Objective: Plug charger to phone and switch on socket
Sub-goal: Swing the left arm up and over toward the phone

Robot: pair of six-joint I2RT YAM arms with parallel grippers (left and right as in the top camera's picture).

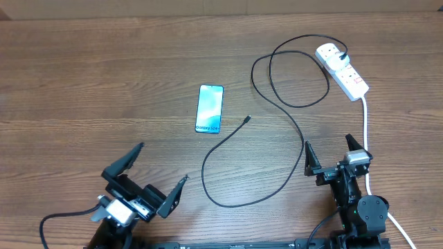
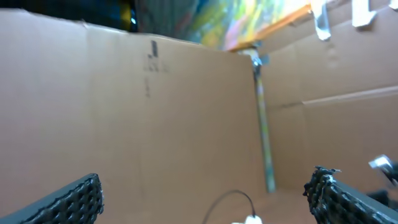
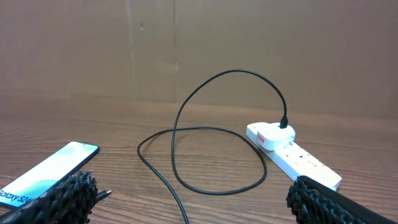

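The phone [image 1: 210, 108] lies flat at mid-table, screen up and lit blue; it also shows in the right wrist view [image 3: 46, 171]. The charger cable [image 1: 235, 203] lies in loops on the table. Its loose connector tip [image 1: 248, 119] rests just right of the phone, not touching it. Its other end sits in the far end of the white socket [image 1: 342, 71] at the back right, which also shows in the right wrist view [image 3: 292, 152]. My left gripper [image 1: 163, 162] is open and empty at the front left. My right gripper [image 1: 327, 143] is open and empty at the front right, beside the cable.
The socket's thick white lead [image 1: 365, 131] runs down the right side past my right arm. A cardboard wall [image 2: 155, 112] stands behind the table. The left wrist view points at this wall, with only a bit of cable loop [image 2: 233, 198] low in frame.
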